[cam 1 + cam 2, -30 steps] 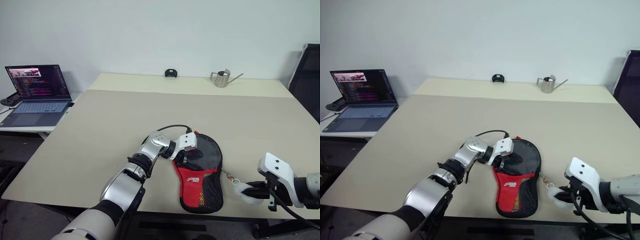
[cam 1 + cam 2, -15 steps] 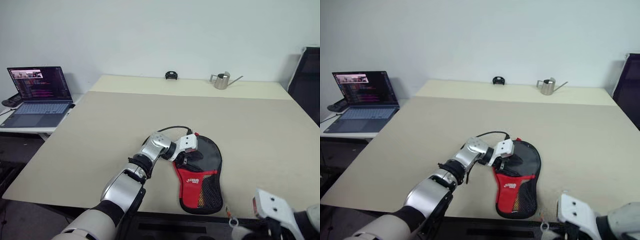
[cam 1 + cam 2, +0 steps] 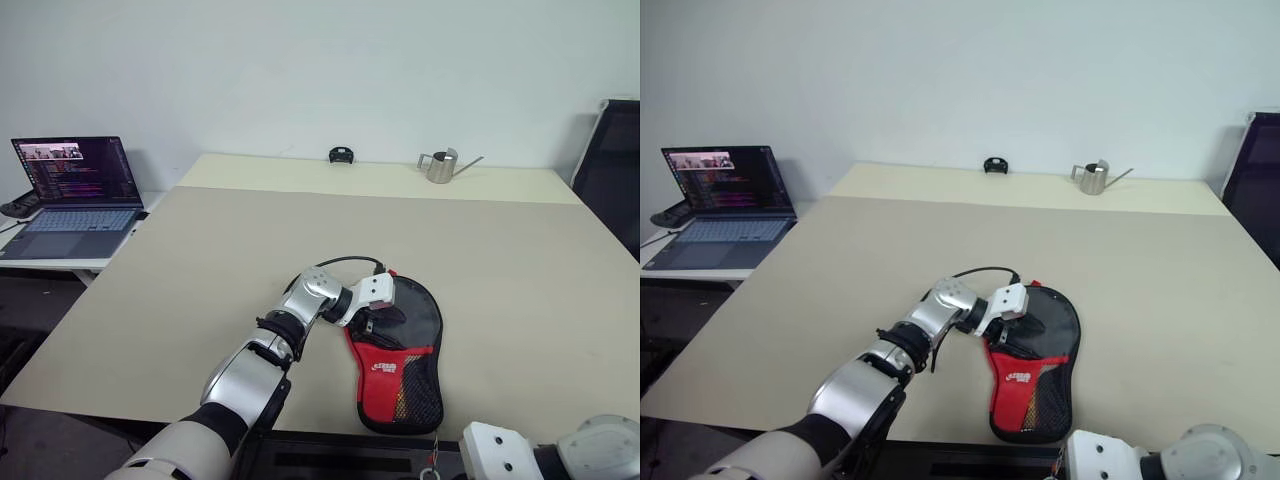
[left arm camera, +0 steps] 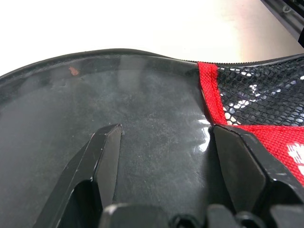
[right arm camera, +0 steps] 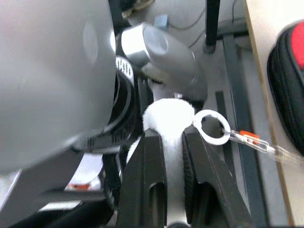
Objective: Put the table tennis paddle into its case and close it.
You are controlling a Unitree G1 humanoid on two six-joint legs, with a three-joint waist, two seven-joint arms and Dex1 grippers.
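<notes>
The case lies flat near the table's front edge, black with a red logo panel and a mesh pocket. My left gripper rests open on its round black end, with both fingers spread on the glossy black face. My right gripper is below the table's front edge, shut on a white fluffy ball. A metal ring and thin chain run from the ball toward the case. The table tennis paddle is hidden.
The beige table is wide. At its far edge stand a small metal watering can and a small black object. An open laptop sits on a side desk to the left. A black chair is at the right.
My right arm has drawn back and down from beside the case to below the table's front edge, still holding the white ball. The left gripper and the case have stayed put.
</notes>
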